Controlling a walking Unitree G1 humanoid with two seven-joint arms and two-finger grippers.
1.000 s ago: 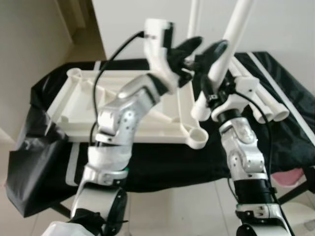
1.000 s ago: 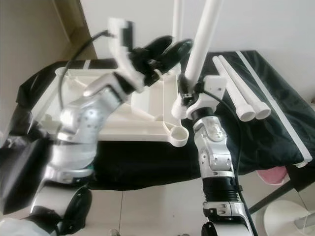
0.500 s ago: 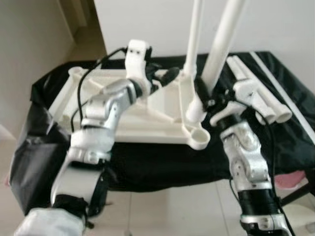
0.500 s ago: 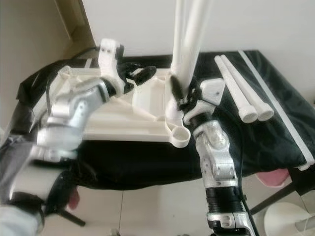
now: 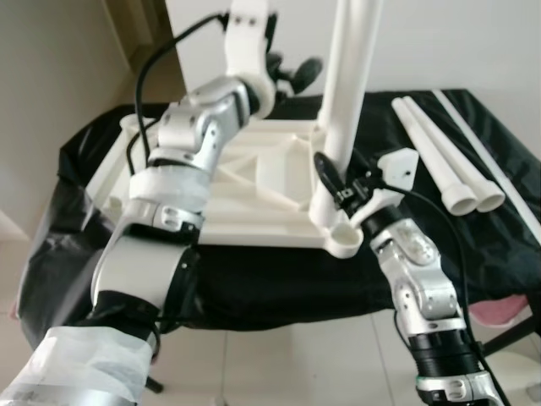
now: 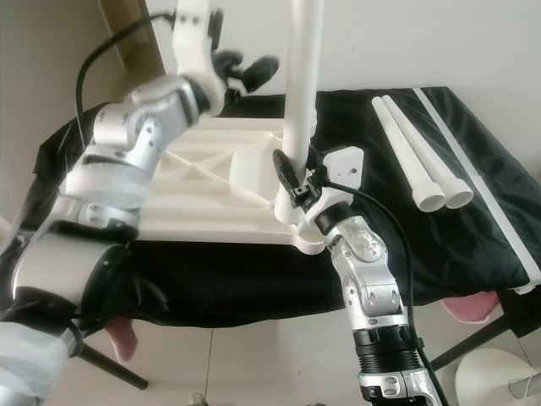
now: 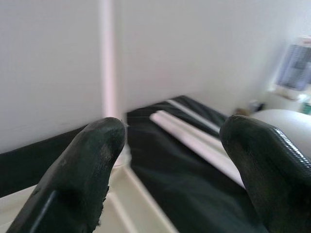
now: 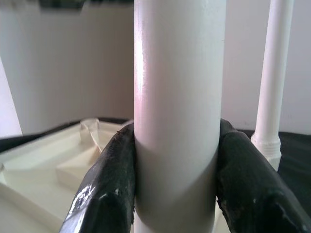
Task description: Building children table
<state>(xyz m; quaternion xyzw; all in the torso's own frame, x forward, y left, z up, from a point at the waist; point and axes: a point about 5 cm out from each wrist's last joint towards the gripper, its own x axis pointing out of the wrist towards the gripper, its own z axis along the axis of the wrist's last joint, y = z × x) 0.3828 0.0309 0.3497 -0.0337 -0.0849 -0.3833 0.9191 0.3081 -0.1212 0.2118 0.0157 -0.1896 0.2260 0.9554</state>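
Observation:
The white children's table top (image 5: 254, 173) lies upside down on a black cloth. My right gripper (image 5: 336, 188) is shut on a white table leg (image 5: 351, 76) near its lower end. The leg stands almost upright, its foot just behind the near right corner socket (image 5: 347, 242). In the right wrist view both fingers (image 8: 104, 194) clamp this leg (image 8: 177, 97). A second leg (image 8: 273, 73) stands in a socket beyond it. My left gripper (image 5: 294, 71) is raised above the far edge of the table top, open and holding nothing. Two loose legs (image 5: 441, 152) lie on the cloth to the right.
The black cloth (image 5: 279, 283) covers a low stand and hangs over its front edge. A long white strip (image 5: 486, 161) lies along its right side. A pink object (image 5: 507, 311) and a white round object (image 6: 499, 372) sit on the floor at the right. A white wall is close behind.
My left arm has moved above the table top, gripper still open. My right gripper has brought the held leg more upright near the front right corner.

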